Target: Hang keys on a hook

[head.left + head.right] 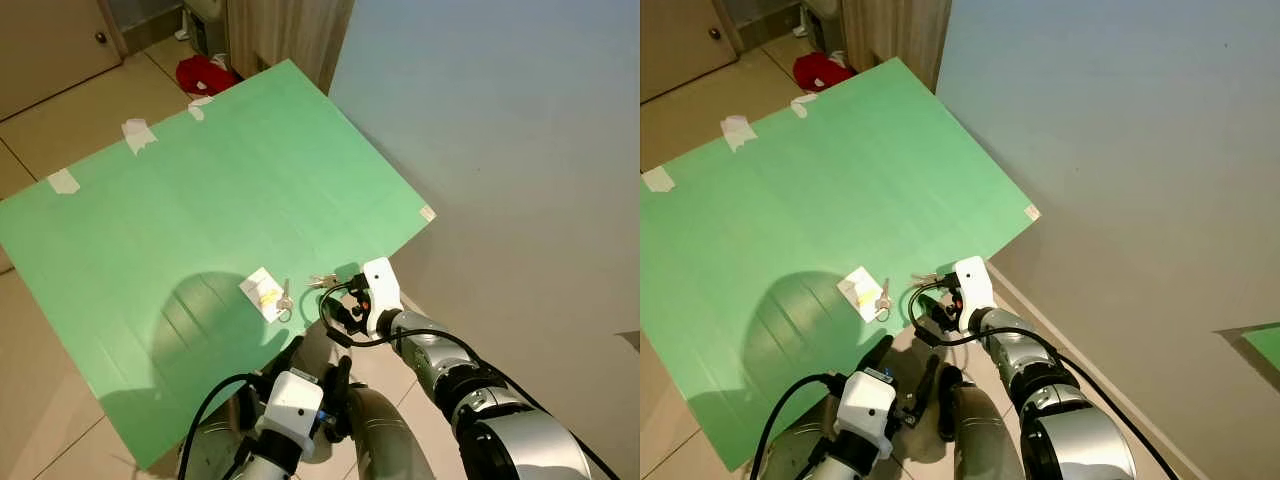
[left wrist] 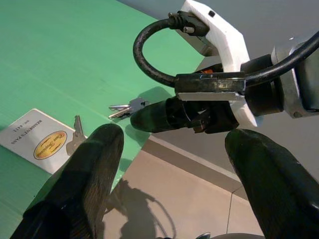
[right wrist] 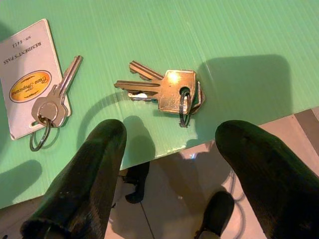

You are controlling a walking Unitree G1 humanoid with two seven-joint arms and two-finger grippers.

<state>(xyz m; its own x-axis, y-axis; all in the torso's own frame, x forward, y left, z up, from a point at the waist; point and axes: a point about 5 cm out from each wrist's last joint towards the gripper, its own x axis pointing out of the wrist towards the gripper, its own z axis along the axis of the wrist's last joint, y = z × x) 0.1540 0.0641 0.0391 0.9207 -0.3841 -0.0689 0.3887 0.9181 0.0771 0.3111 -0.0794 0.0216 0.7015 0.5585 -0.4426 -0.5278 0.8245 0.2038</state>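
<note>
A bunch of brass keys on a ring [image 3: 164, 92] lies near the front edge of a green corrugated board [image 1: 200, 200]. Left of the bunch is a single silver key [image 3: 50, 107] on its own ring, resting partly on a white pass card [image 3: 27, 69]. My right gripper [image 3: 172, 132] hovers just above and in front of the brass keys [image 1: 322, 281]. It is open, with the keys lying ahead of the gap and nothing between its fingers. My left gripper [image 2: 174, 137] is lower, in front of the board's edge. It is open and empty, and faces the right wrist.
A grey wall [image 1: 500, 130] runs along the board's right side. Pieces of white tape [image 1: 138, 133] hold the board's far edge. A red cloth [image 1: 205, 72] lies on the tiled floor beyond it, near a wooden cabinet [image 1: 290, 30]. Tiled floor [image 3: 164, 199] shows below the front edge.
</note>
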